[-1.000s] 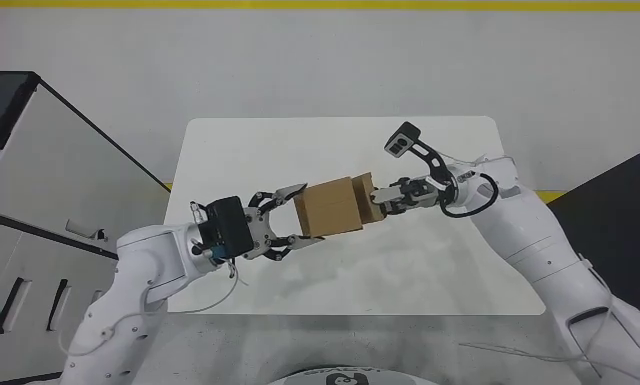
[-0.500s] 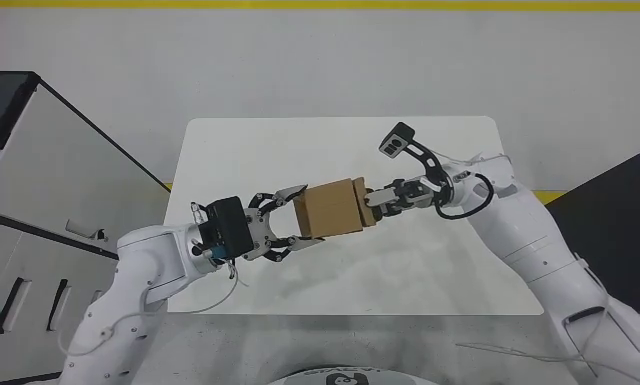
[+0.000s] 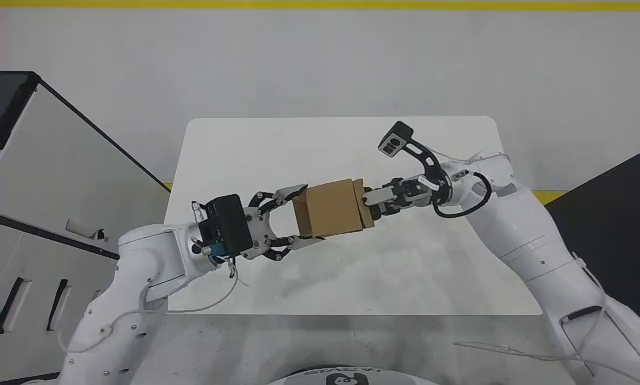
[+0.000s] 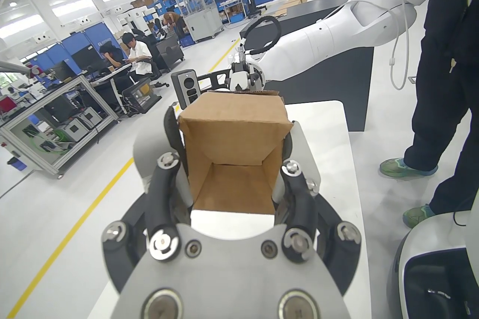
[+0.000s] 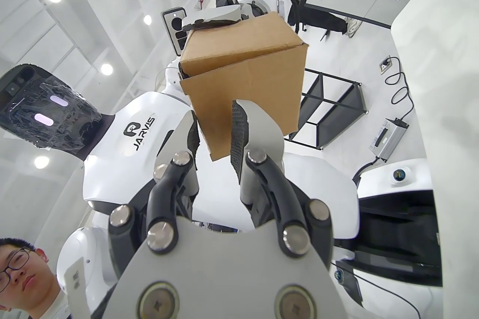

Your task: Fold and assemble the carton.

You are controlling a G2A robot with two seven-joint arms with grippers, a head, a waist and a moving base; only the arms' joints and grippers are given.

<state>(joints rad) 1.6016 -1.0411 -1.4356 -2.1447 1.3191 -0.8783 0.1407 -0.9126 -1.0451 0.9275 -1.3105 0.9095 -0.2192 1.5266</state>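
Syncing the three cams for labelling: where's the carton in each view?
Top view: carton at frame centre, left gripper on one end, right gripper on the other.
Left wrist view: carton between the left gripper's fingers, open end toward camera.
Right wrist view: carton just past the right gripper's fingertips, which pinch its edge.
Shared landmark: the left gripper.

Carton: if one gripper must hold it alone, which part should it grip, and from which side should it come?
Grip the carton across its two flat, opposite side walls near the open end, coming straight at that end, where the left gripper sits with fingers outside both walls. The right gripper pinches just one edge at the far end, likely a weaker hold.
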